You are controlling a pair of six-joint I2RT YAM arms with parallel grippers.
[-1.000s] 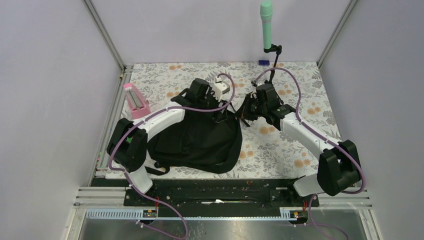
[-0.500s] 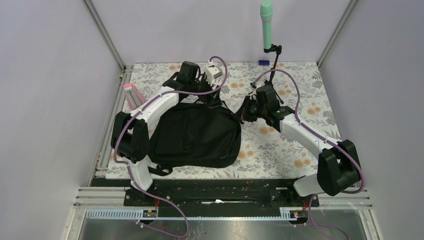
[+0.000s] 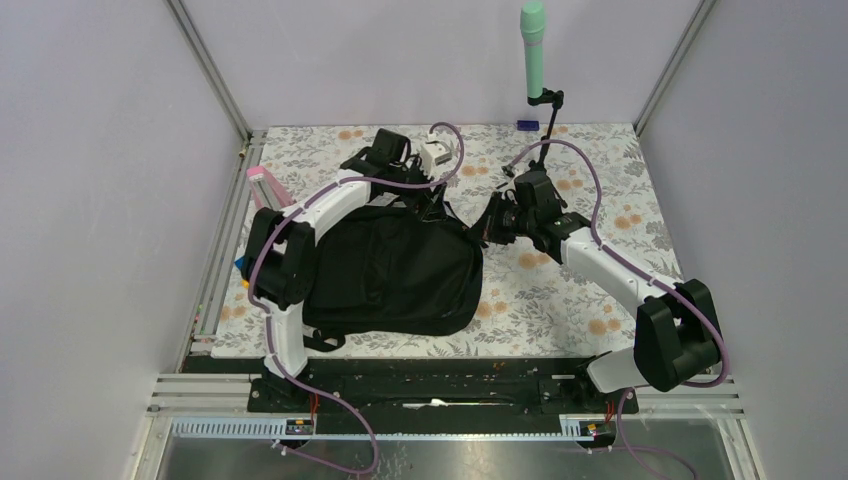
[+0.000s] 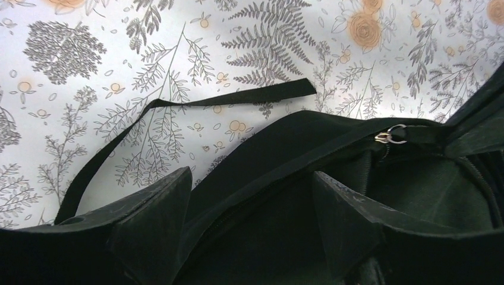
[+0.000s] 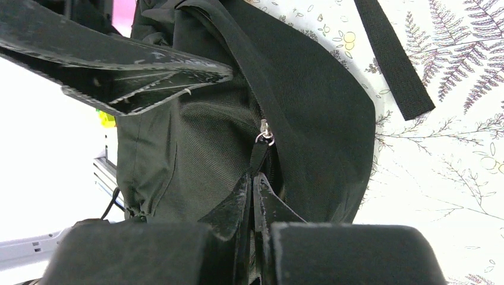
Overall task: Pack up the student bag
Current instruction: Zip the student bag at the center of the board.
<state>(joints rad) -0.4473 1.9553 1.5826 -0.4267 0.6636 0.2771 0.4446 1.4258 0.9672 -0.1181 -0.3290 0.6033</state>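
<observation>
the student bag (image 3: 395,275) lies flat on the flowered table cover (image 3: 600,200), in the left half of the table and near the front edge, with its open top towards the back. the left arm rises from its base and bends sharply at the elbow over the left side of the bag. its forearm reaches forward and to the right, and the wrist turns down at the bag's top edge. the left gripper (image 4: 249,178) is released, its two fingers (image 4: 157,208) stand wide apart just above the rim of the opening, and nothing is between them. a loose black strap (image 4: 178,104) lies on the cover beyond the rim, and the metal zip slider (image 4: 386,136) is at the right end of the opening.

the right arm stretches low from its base, forward and to the left across the table, up to the top right corner of the bag. the right gripper (image 5: 252,178) is clenched, and its fingertips pinch the black pull tab (image 5: 259,155) that hangs from the slider. a pink object (image 3: 262,185) stands at the left edge of the table, behind the left arm.
</observation>
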